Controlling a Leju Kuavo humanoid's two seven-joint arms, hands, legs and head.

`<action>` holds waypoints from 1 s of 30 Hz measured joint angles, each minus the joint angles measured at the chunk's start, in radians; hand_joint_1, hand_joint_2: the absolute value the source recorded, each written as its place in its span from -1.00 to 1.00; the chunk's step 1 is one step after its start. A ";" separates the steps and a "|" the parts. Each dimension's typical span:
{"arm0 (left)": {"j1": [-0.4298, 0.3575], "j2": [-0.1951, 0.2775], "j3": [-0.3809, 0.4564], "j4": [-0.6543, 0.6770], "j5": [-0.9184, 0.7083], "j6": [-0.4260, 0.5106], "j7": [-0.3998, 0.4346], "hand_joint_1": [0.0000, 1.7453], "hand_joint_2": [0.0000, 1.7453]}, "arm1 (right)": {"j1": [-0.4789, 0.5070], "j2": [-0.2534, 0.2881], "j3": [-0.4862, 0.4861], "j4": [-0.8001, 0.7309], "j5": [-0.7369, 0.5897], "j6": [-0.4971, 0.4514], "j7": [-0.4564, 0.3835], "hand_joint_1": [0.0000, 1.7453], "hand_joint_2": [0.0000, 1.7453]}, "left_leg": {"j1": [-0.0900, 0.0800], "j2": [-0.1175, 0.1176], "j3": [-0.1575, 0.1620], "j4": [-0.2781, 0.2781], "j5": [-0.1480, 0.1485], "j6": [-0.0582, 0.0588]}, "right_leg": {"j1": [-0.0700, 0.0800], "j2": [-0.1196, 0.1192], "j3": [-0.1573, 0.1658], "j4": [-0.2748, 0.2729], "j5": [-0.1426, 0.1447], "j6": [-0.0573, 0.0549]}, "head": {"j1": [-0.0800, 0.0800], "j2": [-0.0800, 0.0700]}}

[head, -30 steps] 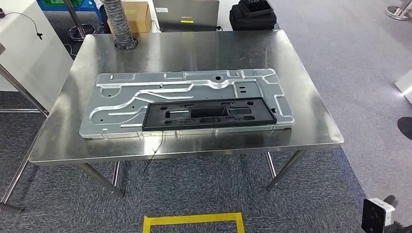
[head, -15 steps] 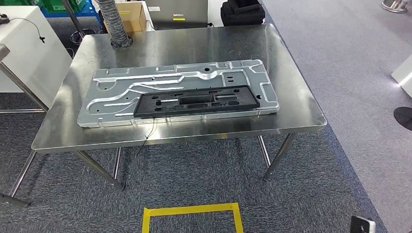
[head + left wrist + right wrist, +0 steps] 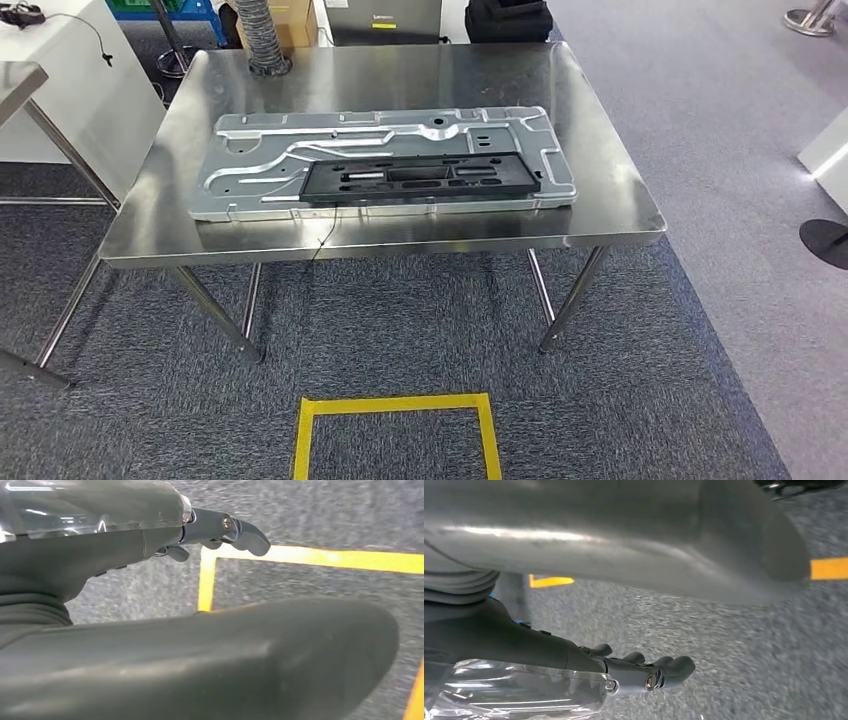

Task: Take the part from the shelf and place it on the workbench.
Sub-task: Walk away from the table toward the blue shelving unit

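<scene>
Left robot hand hung over grey carpet in the left wrist view, fingers loosely extended, grasping nothing; released. Yellow floor tape ran under it.

Right wrist view: right robot hand likewise over carpet, fingers nearly straight and apart, nothing in them; released. Short stretches of yellow tape visible past the thumb.

Head view: steel desk stood ahead on the carpet, well beyond the yellow tape square on the floor. Large silver stamped metal panel lay flat on the desk, long side across. Black plastic part lay flat on top of that panel, along its near edge, roughly centred. Thin dark wire ran from the part's near-left end over the desk's front edge. Grey ribbed hose stood at the desk's far-left corner. Cardboard box and black case sat behind the desk. White cabinet at far left.
</scene>
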 joint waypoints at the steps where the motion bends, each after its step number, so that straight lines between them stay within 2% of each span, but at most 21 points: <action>1: 0.000 0.000 0.000 0.000 -0.001 -0.001 0.001 -1.00 -1.00 | -0.001 -0.002 0.003 0.007 0.001 0.000 -0.002 -1.00 -1.00 | 0.000 0.000 -0.018 0.002 0.012 0.000 | -0.002 0.000 -0.011 0.064 -0.034 0.004 | 0.000 0.000; 2: 0.001 0.000 0.000 0.000 -0.003 -0.001 0.002 -1.00 -1.00 | -0.002 -0.003 0.004 0.013 0.002 0.000 -0.004 -1.00 -1.00 | 0.000 0.000 -0.036 0.005 0.024 -0.002 | -0.004 0.000 -0.012 0.108 -0.042 0.007 | 0.000 0.000; 3: 0.001 0.000 0.000 0.000 -0.004 -0.002 0.004 -1.00 -1.00 | -0.003 -0.006 0.006 0.018 0.003 0.000 -0.007 -1.00 -1.00 | 0.001 0.000 -0.055 0.010 0.035 -0.004 | -0.006 0.000 0.003 0.121 -0.026 0.008 | 0.000 0.000; 4: 0.001 0.000 0.000 0.000 -0.005 -0.002 0.004 -1.00 -1.00 | -0.004 -0.008 0.007 0.022 0.004 0.000 -0.011 -1.00 -1.00 | 0.001 0.000 -0.073 0.016 0.045 -0.007 | -0.007 0.000 0.036 0.098 0.005 0.009 | 0.000 0.000; 6: 0.001 -0.001 0.000 0.000 -0.005 -0.001 0.006 -1.00 -1.00 | -0.007 -0.013 0.010 0.027 0.005 0.001 -0.019 -1.00 -1.00 | 0.002 0.000 -0.105 0.031 0.060 -0.014 | -0.008 0.000 0.144 -0.035 0.043 0.007 | 0.000 0.000; 8: 0.000 -0.001 0.000 0.000 -0.005 0.000 0.008 -1.00 -1.00 | -0.013 -0.016 0.014 0.031 0.006 0.004 -0.024 -1.00 -1.00 | 0.000 0.001 -0.123 0.043 0.074 -0.025 | -0.005 0.001 0.229 -0.168 0.024 -0.003 | 0.000 0.000; 9: -0.001 -0.001 0.000 0.000 -0.006 0.000 0.008 -1.00 -1.00 | -0.015 -0.017 0.016 0.034 0.007 0.006 -0.025 -1.00 -1.00 | 0.000 0.001 -0.127 0.045 0.081 -0.031 | -0.002 0.002 0.244 -0.199 0.012 -0.009 | 0.000 0.000; 11: -0.001 -0.001 0.000 0.000 -0.006 0.001 0.010 -1.00 -1.00 | -0.016 -0.017 0.020 0.040 0.011 0.010 -0.025 -1.00 -1.00 | 0.003 0.001 -0.131 0.046 0.092 -0.044 | 0.000 0.000 0.238 -0.208 0.021 -0.024 | 0.000 0.000; 12: 0.000 -0.001 0.000 0.000 -0.006 0.001 0.011 -1.00 -1.00 | -0.017 -0.017 0.022 0.043 0.014 0.012 -0.024 -1.00 -1.00 | 0.005 0.000 -0.137 0.056 0.079 -0.049 | -0.001 -0.002 0.231 -0.209 0.031 -0.033 | 0.000 0.000; 14: 0.002 -0.001 0.000 0.000 -0.007 0.001 0.013 -1.00 -1.00 | -0.018 -0.017 0.025 0.047 0.019 0.013 -0.021 -1.00 -1.00 | 0.009 -0.004 -0.161 0.131 -0.004 -0.058 | -0.002 -0.007 0.208 -0.210 0.054 -0.047 | 0.000 0.000; 16: 0.002 -0.002 0.000 0.000 -0.008 0.002 0.014 -1.00 -1.00 | -0.017 -0.018 0.027 0.048 0.021 0.013 -0.019 -1.00 -1.00 | 0.013 -0.004 -0.192 0.261 -0.099 -0.065 | 0.001 -0.007 0.176 -0.206 0.076 -0.053 | 0.000 0.000; 17: 0.002 -0.002 0.000 0.000 -0.009 0.003 0.015 -1.00 -1.00 | -0.017 -0.018 0.028 0.049 0.022 0.014 -0.017 -1.00 -1.00 | 0.015 -0.004 -0.198 0.314 -0.116 -0.067 | 0.003 -0.007 0.160 -0.202 0.086 -0.053 | 0.000 0.000; 18: 0.002 -0.002 0.000 0.000 -0.010 0.004 0.016 -1.00 -1.00 | -0.017 -0.019 0.028 0.050 0.022 0.014 -0.015 -1.00 -1.00 | 0.016 -0.004 -0.190 0.339 -0.109 -0.068 | 0.005 -0.007 0.142 -0.198 0.096 -0.052 | 0.000 0.000; 19: 0.002 -0.002 0.000 0.000 -0.011 0.006 0.017 -1.00 -1.00 | -0.017 -0.019 0.029 0.051 0.023 0.015 -0.011 -1.00 -1.00 | 0.016 -0.004 -0.164 0.327 -0.083 -0.068 | 0.006 -0.007 0.125 -0.193 0.106 -0.050 | 0.000 0.000; 21: 0.000 -0.002 0.000 0.000 -0.014 0.009 0.019 -1.00 -1.00 | -0.018 -0.019 0.029 0.052 0.024 0.016 -0.005 -1.00 -1.00 | 0.016 -0.005 -0.065 0.209 -0.041 -0.061 | 0.007 -0.007 0.096 -0.181 0.123 -0.045 | 0.000 0.000; 22: -0.001 -0.002 0.000 0.000 -0.015 0.011 0.019 -1.00 -1.00 | -0.018 -0.019 0.029 0.053 0.025 0.016 -0.002 -1.00 -1.00 | 0.014 -0.005 -0.009 0.128 -0.042 -0.056 | 0.009 -0.006 0.085 -0.175 0.130 -0.041 | 0.000 0.000; 24: -0.005 -0.003 0.000 0.000 -0.017 0.013 0.018 -1.00 -1.00 | -0.019 -0.019 0.030 0.054 0.025 0.018 0.002 -1.00 -1.00 | 0.009 -0.006 0.050 0.027 -0.066 -0.044 | 0.009 -0.007 0.075 -0.169 0.145 -0.030 | 0.000 0.000; 26: -0.005 -0.003 0.000 0.000 -0.018 0.014 0.018 -1.00 -1.00 | -0.018 -0.021 0.030 0.056 0.025 0.018 0.004 -1.00 -1.00 | 0.006 -0.005 0.045 0.009 -0.060 -0.028 | 0.007 -0.007 0.069 -0.170 0.159 -0.017 | 0.000 0.000; 27: -0.006 -0.004 0.000 0.000 -0.019 0.014 0.018 -1.00 -1.00 | -0.018 -0.021 0.030 0.056 0.025 0.019 0.004 -1.00 -1.00 | 0.007 -0.003 0.037 0.007 -0.049 -0.019 | 0.004 -0.006 0.063 -0.164 0.149 -0.010 | 0.000 0.000; 28: -0.006 -0.004 0.000 0.000 -0.019 0.014 0.018 -1.00 -1.00 | -0.017 -0.022 0.030 0.057 0.025 0.020 0.004 -1.00 -1.00 | 0.008 -0.001 0.026 0.005 -0.037 -0.011 | 0.002 -0.004 0.052 -0.143 0.120 -0.004 | 0.000 0.000; 30: -0.006 -0.004 0.000 0.000 -0.023 0.014 0.018 -1.00 -1.00 | -0.015 -0.023 0.030 0.059 0.025 0.023 0.003 -1.00 -1.00 | 0.008 0.001 -0.004 0.004 -0.012 -0.001 | -0.003 0.000 0.019 -0.043 0.017 0.006 | 0.000 0.000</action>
